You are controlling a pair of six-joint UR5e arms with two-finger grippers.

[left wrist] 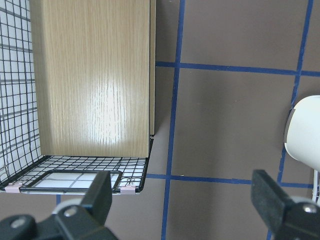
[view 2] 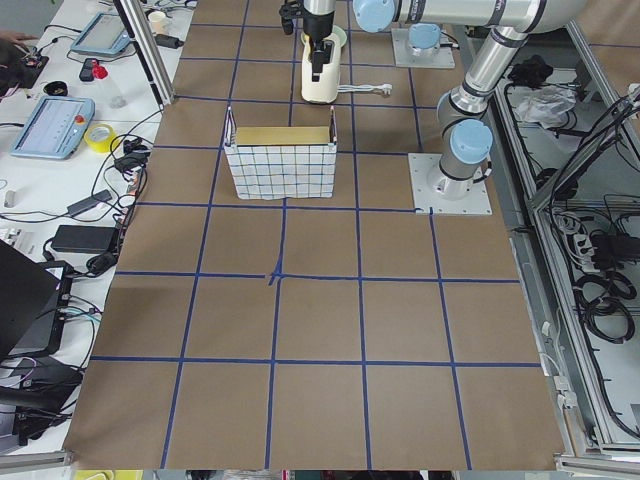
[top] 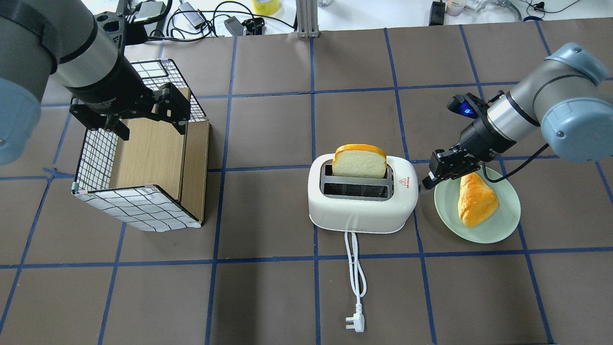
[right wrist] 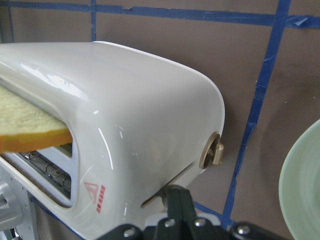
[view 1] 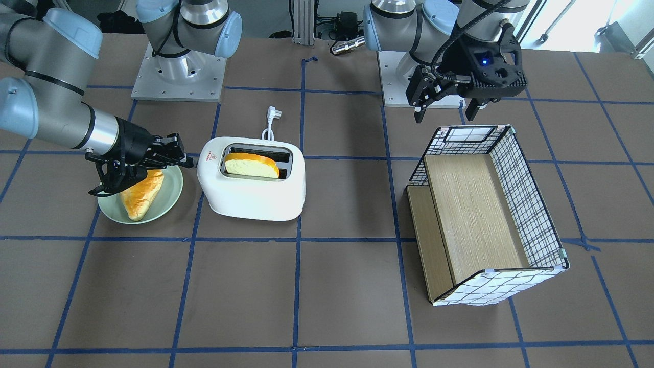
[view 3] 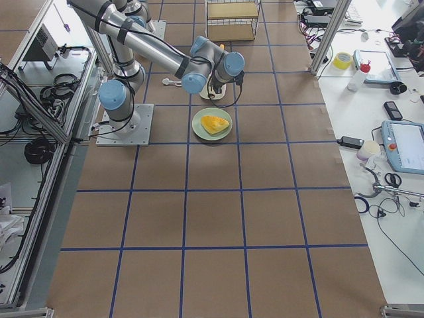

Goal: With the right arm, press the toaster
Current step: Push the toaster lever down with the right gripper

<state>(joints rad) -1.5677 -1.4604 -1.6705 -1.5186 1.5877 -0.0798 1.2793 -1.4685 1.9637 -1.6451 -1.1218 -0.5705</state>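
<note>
The white toaster (top: 359, 211) stands mid-table, with a slice of bread (top: 359, 160) standing high in its far slot. It also shows in the front view (view 1: 250, 197) and fills the right wrist view (right wrist: 140, 110). My right gripper (top: 425, 182) is shut and empty, and its tip is at the toaster's end with the red triangle. In the right wrist view its closed fingers (right wrist: 175, 200) meet the lever slot below a beige knob (right wrist: 212, 150). My left gripper (top: 127, 117) is open and empty, held above the wire basket (top: 143, 211).
A green plate (top: 498, 225) with a piece of bread (top: 474, 206) lies right beside the toaster, under my right wrist. The toaster's white cord and plug (top: 355, 321) trail toward the robot's side. The basket holds wooden shelves (view 1: 470, 209).
</note>
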